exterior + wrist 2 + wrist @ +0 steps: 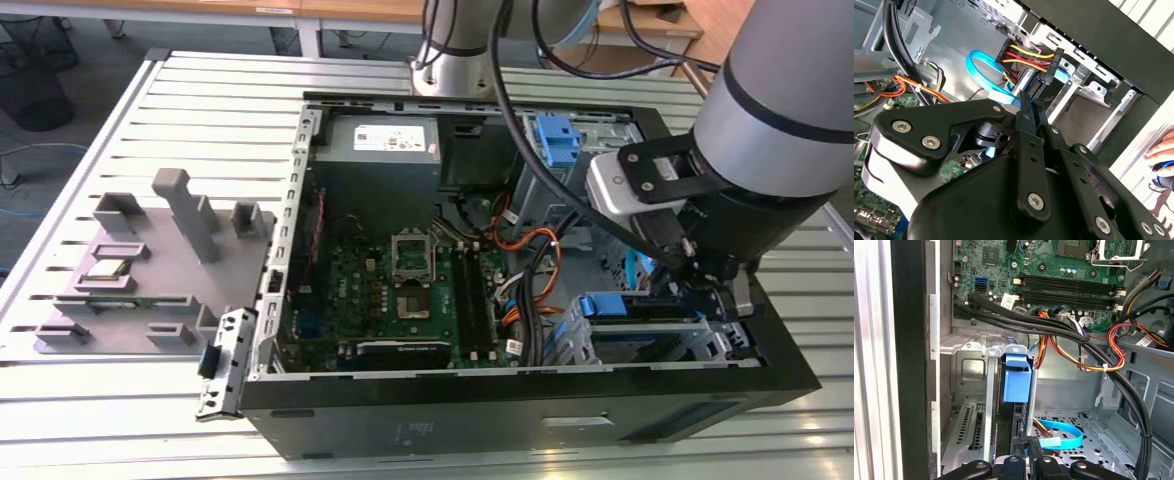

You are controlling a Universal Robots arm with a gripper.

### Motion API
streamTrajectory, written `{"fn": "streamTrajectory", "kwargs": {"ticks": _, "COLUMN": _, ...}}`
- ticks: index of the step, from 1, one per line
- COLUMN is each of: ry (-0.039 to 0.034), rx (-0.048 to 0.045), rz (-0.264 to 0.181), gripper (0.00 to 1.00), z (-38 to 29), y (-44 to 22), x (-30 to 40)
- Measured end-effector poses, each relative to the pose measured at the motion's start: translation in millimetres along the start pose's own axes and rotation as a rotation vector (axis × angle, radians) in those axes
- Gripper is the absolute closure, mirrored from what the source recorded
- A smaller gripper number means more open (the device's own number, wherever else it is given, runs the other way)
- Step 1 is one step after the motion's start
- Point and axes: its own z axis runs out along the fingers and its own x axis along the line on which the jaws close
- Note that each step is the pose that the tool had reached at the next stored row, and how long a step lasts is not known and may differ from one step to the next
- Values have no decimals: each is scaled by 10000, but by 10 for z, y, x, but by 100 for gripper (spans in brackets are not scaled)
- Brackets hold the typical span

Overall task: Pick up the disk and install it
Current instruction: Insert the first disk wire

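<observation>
The end effector [1028, 444] is seen clenched, its fingers together, just beside the end of the disk [1016, 382], which is seated in the drive cage [969, 347].

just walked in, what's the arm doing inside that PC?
The arm reaches into the open computer case, at the drive cage in its corner on the exterior view's right. The disk, blue rails on it, stands on edge in a slot of that cage. The gripper sits at the disk's near end, jaws close together with something most likely between them. Whether the disk is fully seated I can't tell.
</observation>
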Motion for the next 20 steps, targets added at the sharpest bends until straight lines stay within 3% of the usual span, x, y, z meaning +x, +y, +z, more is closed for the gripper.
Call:
{"fn": "streamTrajectory", "kwargs": {"ticks": 9, "ry": -52, "rx": 302, "rz": -18, "gripper": 84, "z": 10, "y": 54, "x": 29}}
{"fn": "streamTrajectory", "kwargs": {"ticks": 20, "ry": -55, "rx": 326, "rz": -19, "gripper": 84, "z": 7, "y": 89, "x": 28}}
